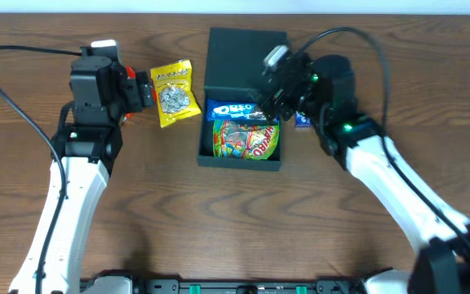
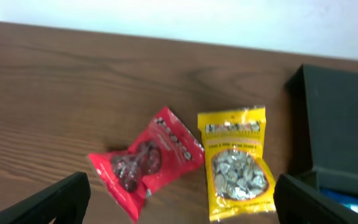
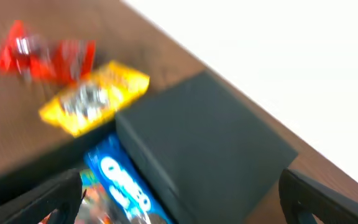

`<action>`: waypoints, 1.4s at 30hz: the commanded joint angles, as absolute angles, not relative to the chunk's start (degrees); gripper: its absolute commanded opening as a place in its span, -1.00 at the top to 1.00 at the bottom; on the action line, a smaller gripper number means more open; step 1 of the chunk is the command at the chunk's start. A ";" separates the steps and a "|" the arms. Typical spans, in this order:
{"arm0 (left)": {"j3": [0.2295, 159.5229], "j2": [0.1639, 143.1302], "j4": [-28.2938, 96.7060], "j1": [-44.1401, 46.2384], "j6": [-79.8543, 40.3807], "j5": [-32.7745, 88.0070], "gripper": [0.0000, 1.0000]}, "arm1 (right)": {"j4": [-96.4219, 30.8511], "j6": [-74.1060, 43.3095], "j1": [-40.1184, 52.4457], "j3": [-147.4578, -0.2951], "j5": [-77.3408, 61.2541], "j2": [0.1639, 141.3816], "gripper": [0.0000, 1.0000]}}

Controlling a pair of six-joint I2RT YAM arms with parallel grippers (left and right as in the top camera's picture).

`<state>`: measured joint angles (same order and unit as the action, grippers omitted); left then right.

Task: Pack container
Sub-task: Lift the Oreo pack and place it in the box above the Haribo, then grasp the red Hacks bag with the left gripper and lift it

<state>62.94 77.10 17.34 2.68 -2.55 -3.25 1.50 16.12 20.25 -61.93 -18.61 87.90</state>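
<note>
Overhead: the container [image 1: 235, 61] sits mid-table, lid up at the back. An Oreo packet [image 1: 233, 110] and a colourful candy bag [image 1: 246, 140] lie inside. Right gripper [image 1: 269, 100] hovers over the container's back-right part; right wrist view shows its fingers apart. Left gripper [image 1: 143, 90] is just beside a yellow snack packet [image 1: 175, 94], left of the container, fingers wide apart. A red packet [image 2: 148, 160] lies next to the yellow one.
</note>
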 commanded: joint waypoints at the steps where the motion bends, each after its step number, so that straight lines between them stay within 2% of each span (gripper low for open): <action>1: 64.12 80.53 17.85 2.59 -0.99 1.04 -0.90 | 1.52 4.10 19.09 -62.61 -20.93 85.06 -0.99; 8: 64.12 88.55 17.80 2.66 1.32 3.29 -0.90 | -2.55 2.39 19.03 -62.61 -20.99 84.12 -0.99; 12: 64.12 91.68 17.43 2.63 3.79 3.14 -0.90 | -5.91 0.97 17.69 -62.61 -15.81 84.12 -0.99; 19: 64.12 96.12 15.07 2.42 9.19 -11.07 -0.95 | -11.57 0.67 14.59 -62.61 -15.25 84.12 -0.99; 29: 64.12 104.62 7.46 -1.74 12.86 -10.90 -0.94 | -15.11 0.69 14.48 -62.61 -15.25 84.12 -0.99; 32: 64.12 106.02 5.19 -3.57 12.93 -8.86 -1.00 | -16.47 0.69 14.48 -62.61 -15.25 84.12 -0.98; 33: 64.12 106.39 4.67 -4.05 12.95 -7.49 -0.85 | -16.62 0.69 14.48 -62.61 -15.25 84.12 -0.99; 35: 64.12 107.35 3.92 -4.86 13.21 -5.10 -0.68 | -16.73 0.69 14.48 -62.61 -15.25 84.12 -0.98; 37: 64.14 108.40 3.18 -5.26 13.32 -4.49 -0.59 | -16.73 0.67 14.48 -62.61 -15.25 84.12 -0.98; 42: 64.12 110.17 2.46 -5.28 13.37 -4.40 -0.11 | -16.71 0.69 14.48 -62.61 -15.25 84.12 -0.98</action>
